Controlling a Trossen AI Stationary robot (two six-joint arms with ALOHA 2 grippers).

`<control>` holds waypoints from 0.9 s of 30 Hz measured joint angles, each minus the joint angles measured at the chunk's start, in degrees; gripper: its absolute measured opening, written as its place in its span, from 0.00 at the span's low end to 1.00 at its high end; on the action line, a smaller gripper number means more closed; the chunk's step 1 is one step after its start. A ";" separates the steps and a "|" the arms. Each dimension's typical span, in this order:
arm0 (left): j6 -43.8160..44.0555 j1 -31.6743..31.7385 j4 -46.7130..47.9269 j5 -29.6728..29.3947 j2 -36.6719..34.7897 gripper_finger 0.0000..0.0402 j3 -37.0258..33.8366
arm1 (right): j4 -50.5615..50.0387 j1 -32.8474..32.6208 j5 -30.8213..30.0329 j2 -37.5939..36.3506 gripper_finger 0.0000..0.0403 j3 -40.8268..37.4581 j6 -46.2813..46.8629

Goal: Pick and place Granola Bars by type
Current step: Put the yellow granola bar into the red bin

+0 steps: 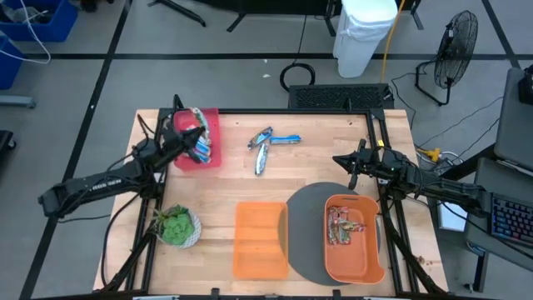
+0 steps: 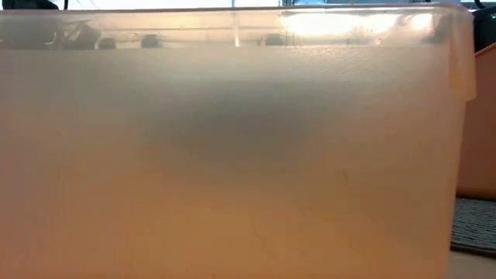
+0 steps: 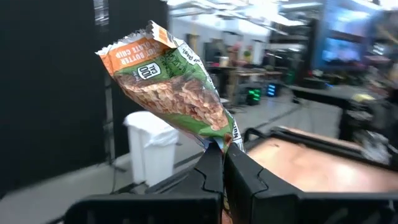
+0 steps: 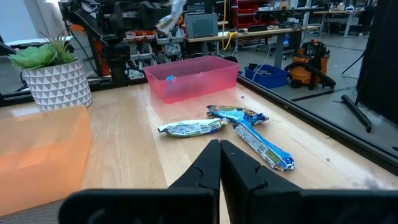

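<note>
My left gripper (image 3: 222,163) is clamped on a green-and-orange granola bar (image 3: 174,87) held up over the pink bin (image 1: 208,140), my right gripper (image 4: 219,163) is closed empty, blue and silver bars (image 4: 249,134) lie on the wooden table (image 1: 316,167) beside that bin, workshop beyond.

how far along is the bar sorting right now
Partly done. Several reddish-brown bars already lie in the orange bin, and blue ones sit in the pink bin. In hand: the left gripper, jaws shut, holds an orange-green bar over the pink bin. Left: three bars loose mid-table, and the second orange bin looks empty. The right gripper waits shut near the orange bin.
</note>
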State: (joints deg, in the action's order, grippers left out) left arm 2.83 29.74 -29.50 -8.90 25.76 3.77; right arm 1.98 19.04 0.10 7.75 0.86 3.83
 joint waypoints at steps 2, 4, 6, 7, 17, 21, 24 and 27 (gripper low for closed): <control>2.14 1.96 0.45 -0.14 0.02 0.01 0.00 | 0.00 -0.01 0.00 0.00 0.00 0.00 0.01; 3.36 3.38 0.98 -0.14 0.02 0.01 0.00 | 0.00 0.00 0.00 0.00 0.00 0.00 -0.01; 4.04 4.35 1.44 -0.14 0.06 0.01 0.00 | 0.00 0.01 0.00 0.00 0.00 0.00 0.01; 4.72 4.89 1.83 -0.16 0.08 0.01 0.00 | 0.00 0.00 0.00 0.00 0.00 0.00 0.01; 19.33 8.49 11.71 -15.86 0.08 0.01 0.66 | 0.00 -0.01 0.00 0.00 0.00 0.00 0.01; 23.32 9.54 22.40 -16.31 0.36 0.01 4.67 | -0.01 -0.01 0.00 0.00 0.00 0.00 0.01; 23.34 9.55 30.50 -14.54 1.48 0.01 10.06 | -0.02 0.00 0.00 0.00 0.00 0.00 0.01; 23.26 9.55 37.70 -13.58 3.74 0.01 16.66 | -0.02 0.01 0.00 0.00 0.00 0.00 0.01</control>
State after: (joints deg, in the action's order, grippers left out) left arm 26.09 39.28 8.21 -22.48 29.50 20.43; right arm 1.96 19.05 0.10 7.75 0.86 3.84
